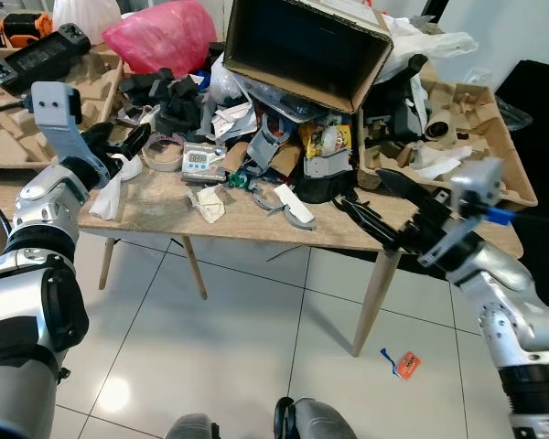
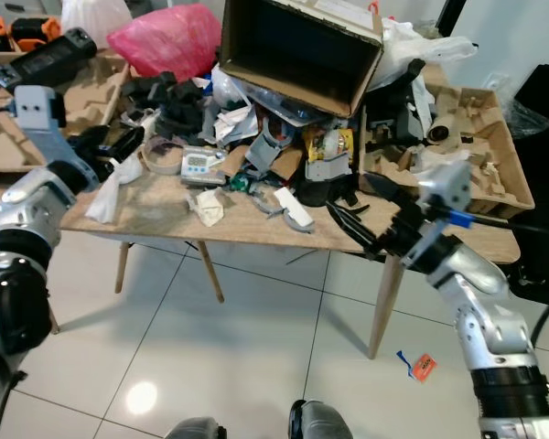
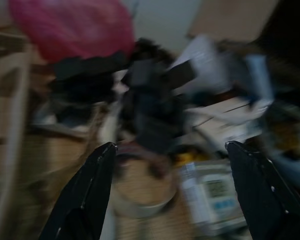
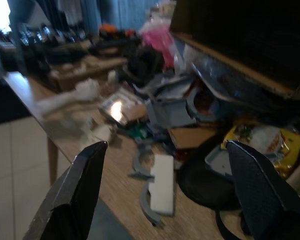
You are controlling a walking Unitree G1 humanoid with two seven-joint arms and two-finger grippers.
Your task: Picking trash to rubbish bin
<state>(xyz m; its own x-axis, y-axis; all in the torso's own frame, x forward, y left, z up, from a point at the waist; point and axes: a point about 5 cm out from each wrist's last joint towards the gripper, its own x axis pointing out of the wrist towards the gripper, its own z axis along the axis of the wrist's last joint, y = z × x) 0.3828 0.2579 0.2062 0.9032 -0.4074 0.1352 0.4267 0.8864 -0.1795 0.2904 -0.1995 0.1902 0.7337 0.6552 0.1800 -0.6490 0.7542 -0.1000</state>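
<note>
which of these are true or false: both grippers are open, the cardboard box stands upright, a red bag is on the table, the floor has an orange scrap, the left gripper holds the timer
1. Both grippers are open. True: the left gripper and right gripper each have their fingers spread.
2. The cardboard box stands upright. False: it is tipped, opening facing forward.
3. A red bag is on the table. True.
4. An orange scrap lies on the floor. True.
5. The left gripper holds the timer. False: the timer lies on the table.
</note>
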